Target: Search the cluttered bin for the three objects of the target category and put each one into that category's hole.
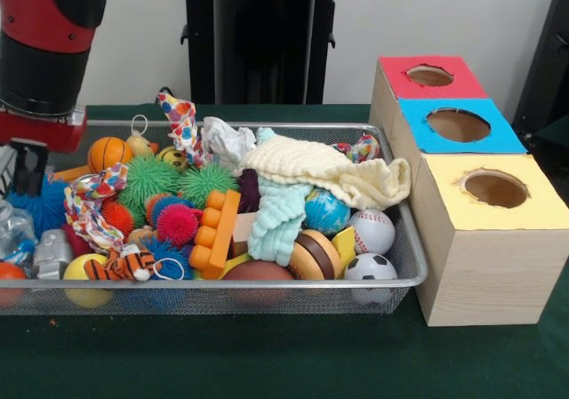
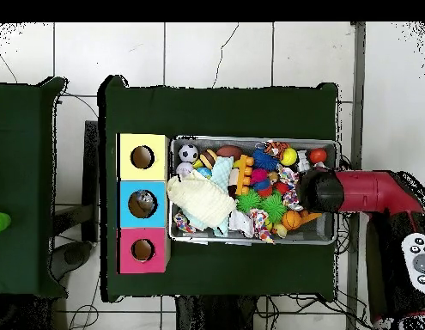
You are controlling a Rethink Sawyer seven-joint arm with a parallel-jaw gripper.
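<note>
While parked over the wire bin [image 1: 404, 239]'s end far from the boxes, hand [image 1: 25, 163] mostly hidden; cannot tell grip state. Baseball [image 1: 372, 230], soccer ball [image 1: 370, 267], basketball [image 1: 108, 153] lying among the clutter. Red-topped [image 1: 425, 79], blue-topped [image 1: 457, 125], yellow-topped [image 1: 494, 190] hole boxes beside bin on green table [image 1: 267, 355].

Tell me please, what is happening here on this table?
A red and black robot arm hangs over one end of a wire bin full of toys, balls and cloths. It holds nothing that can be seen. Beside the bin stand three wooden boxes with holes: red, blue and yellow. In the overhead view, something seems to lie inside the blue hole.
</note>
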